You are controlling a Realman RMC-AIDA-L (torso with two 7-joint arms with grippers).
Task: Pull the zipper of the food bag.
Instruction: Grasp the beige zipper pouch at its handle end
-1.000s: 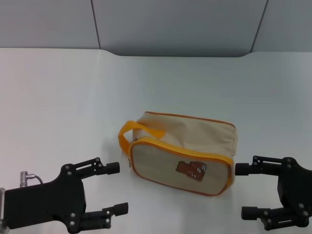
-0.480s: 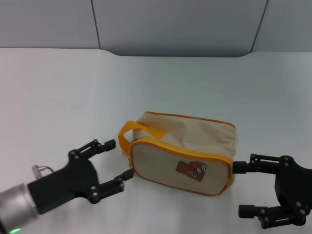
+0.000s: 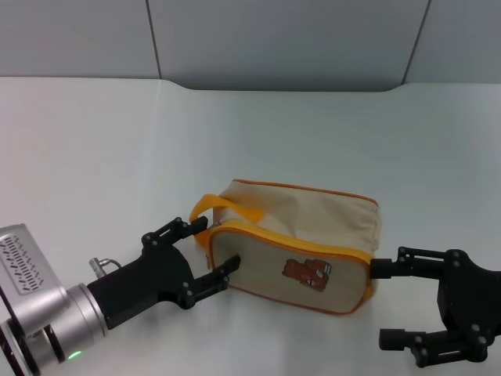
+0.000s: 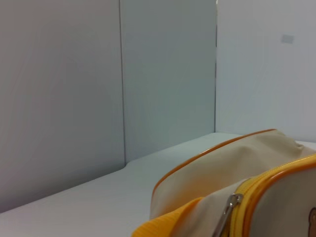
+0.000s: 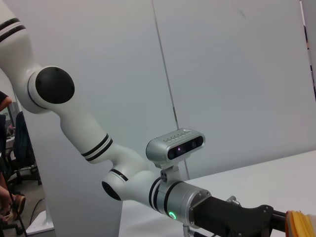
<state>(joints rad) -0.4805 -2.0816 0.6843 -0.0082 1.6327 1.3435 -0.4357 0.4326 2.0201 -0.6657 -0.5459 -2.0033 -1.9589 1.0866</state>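
Left gripper (image 3: 210, 247) had advanced from short of the food bag (image 3: 294, 244) to its handle end, fingers spread around that corner. Right gripper (image 3: 377, 304), spread, sat at the opposite end. Bag lay mid-table (image 3: 94, 141), long axis left-to-right, slightly skewed. Zipper (image 3: 282, 242) ran along the top front edge; pull (image 4: 228, 211) at handle end.

Bare table (image 3: 94, 141) all around the food bag (image 3: 301, 235)

Matt beige cloth food bag (image 3: 301, 235), silvery metal pull on its zipper (image 4: 228, 210), smooth white table (image 3: 94, 157).
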